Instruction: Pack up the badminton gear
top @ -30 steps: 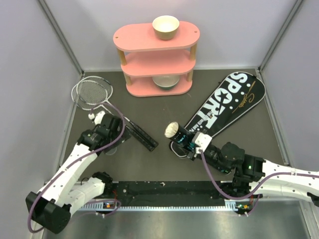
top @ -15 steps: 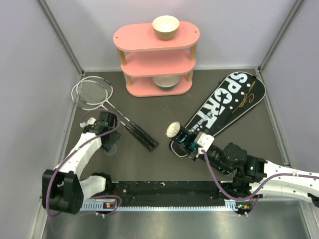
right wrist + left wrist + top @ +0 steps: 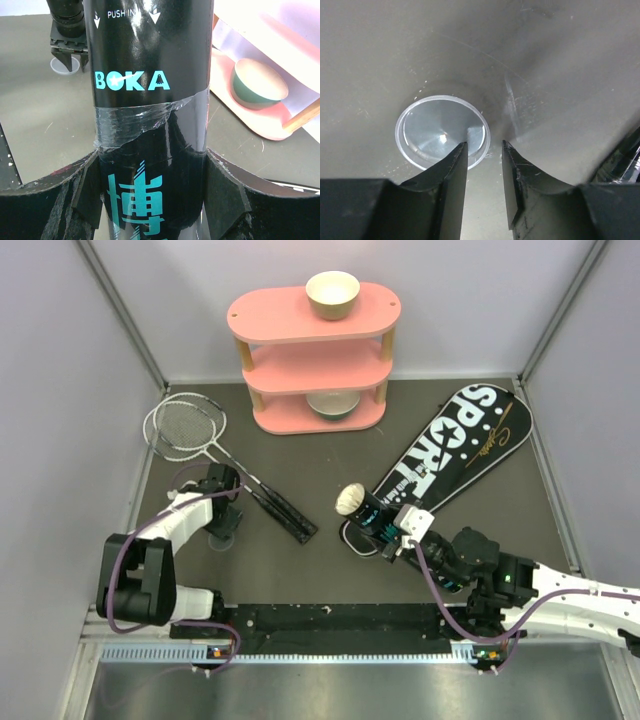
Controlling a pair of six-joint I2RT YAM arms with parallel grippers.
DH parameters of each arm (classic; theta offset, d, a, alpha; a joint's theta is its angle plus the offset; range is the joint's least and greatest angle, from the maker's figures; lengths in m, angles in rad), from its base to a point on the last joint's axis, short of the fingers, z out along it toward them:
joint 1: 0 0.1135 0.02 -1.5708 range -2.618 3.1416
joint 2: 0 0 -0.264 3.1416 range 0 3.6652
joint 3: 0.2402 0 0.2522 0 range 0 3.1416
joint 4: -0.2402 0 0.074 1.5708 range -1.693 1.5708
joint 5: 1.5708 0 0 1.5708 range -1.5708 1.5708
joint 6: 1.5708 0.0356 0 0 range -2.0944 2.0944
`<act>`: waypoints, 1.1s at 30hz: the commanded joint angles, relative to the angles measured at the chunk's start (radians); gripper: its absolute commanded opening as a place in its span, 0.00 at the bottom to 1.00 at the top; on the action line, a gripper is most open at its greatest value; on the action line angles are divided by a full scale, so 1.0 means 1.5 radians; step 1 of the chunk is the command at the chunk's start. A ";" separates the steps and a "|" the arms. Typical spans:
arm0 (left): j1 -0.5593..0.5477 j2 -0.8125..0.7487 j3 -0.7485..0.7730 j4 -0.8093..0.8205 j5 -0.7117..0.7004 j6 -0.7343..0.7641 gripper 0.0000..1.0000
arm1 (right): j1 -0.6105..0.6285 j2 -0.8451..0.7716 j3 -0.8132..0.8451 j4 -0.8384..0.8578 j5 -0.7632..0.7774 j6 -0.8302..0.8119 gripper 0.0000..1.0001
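Dark grey worktop (image 3: 330, 455), walled in pale lilac, seen from above with clock directions taken from its centre. Just off centre, toward 5 o'clock, the black tube (image 3: 368, 515), lettered BOKA, is clamped across its body by the jaws of the right gripper (image 3: 152, 170). Its mouth is turned toward 10 o'clock, and a white shuttlecock (image 3: 348, 500) is seen at that mouth. The long black bag (image 3: 455, 450), lettered SPORT, is laid flat at 2 o'clock, its narrow end near the tube. The two rackets (image 3: 185, 427) are stacked at 10 o'clock, their handles directed toward the centre. At 8 o'clock a clear round lid (image 3: 440, 130) lies flat. The left gripper (image 3: 482, 150) is poised over it, jaws narrowly apart, with the lid's rim in the gap. At 12 o'clock the pink shelf (image 3: 312, 360) carries one cream bowl (image 3: 332, 293) on top and a second bowl (image 3: 332, 405) on its lowest tier.
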State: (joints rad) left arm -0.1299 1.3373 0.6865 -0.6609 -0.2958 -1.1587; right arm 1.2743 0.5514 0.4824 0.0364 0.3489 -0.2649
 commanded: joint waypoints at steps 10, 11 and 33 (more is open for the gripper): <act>0.010 -0.023 -0.021 0.045 0.011 0.045 0.00 | 0.003 0.008 0.012 0.021 0.000 0.010 0.00; 0.009 -0.038 -0.007 0.041 0.028 0.063 0.00 | 0.003 0.015 0.013 0.021 -0.005 0.009 0.00; -0.333 -0.337 0.280 0.137 0.562 0.541 0.00 | 0.003 0.087 0.045 0.023 -0.075 -0.017 0.00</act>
State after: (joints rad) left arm -0.5556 0.7868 1.0992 -0.4210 0.5159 -0.4431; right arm 1.2743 0.6842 0.4870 0.0288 0.2703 -0.2802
